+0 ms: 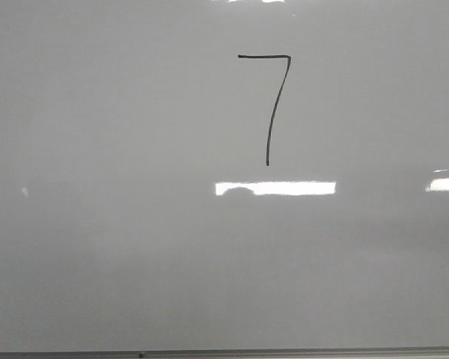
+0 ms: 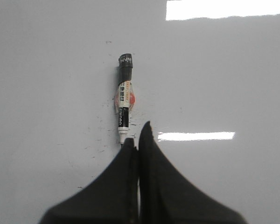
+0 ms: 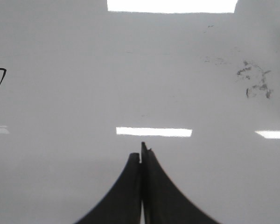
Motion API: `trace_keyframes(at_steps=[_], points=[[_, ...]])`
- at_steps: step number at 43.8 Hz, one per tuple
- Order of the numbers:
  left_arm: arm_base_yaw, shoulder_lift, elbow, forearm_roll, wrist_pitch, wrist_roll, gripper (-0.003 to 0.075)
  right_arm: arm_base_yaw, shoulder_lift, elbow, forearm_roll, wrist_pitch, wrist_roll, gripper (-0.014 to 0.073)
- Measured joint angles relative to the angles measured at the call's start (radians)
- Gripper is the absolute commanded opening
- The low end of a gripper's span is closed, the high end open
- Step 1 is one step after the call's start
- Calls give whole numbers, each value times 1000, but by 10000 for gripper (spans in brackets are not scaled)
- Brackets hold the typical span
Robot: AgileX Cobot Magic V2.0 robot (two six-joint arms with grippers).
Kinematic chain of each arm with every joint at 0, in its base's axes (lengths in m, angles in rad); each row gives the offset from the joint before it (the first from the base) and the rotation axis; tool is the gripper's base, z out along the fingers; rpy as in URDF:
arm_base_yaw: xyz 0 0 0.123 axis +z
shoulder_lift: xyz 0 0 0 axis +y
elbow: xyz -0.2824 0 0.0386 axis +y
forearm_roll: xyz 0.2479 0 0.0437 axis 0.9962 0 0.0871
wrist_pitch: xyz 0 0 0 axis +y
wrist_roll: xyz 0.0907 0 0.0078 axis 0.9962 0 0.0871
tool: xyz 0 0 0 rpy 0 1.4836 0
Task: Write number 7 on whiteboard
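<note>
We see bright rectangular reflections of overhead lights (image 1: 275, 188) glaring across the pale glossy surface, another (image 1: 444, 184) to the right; no walls or floor visible

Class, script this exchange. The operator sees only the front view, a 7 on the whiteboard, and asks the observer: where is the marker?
Observer: The marker lies flat on the whiteboard, unheld, just beyond the fingertips of the left gripper.
Operator: Is that gripper open?
Observer: No, its jaws are shut on nothing.
Operator: And the right arm?
Observer: The right gripper is shut and empty too.
</note>
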State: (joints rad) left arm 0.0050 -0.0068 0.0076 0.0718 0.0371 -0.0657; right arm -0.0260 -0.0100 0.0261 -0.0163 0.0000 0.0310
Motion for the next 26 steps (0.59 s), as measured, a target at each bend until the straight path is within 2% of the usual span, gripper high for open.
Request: trace_keyframes(at_steps=[26], points=[[0, 0, 0, 0, 0, 0, -20, 0, 0, 0, -16, 0, 21, -68]])
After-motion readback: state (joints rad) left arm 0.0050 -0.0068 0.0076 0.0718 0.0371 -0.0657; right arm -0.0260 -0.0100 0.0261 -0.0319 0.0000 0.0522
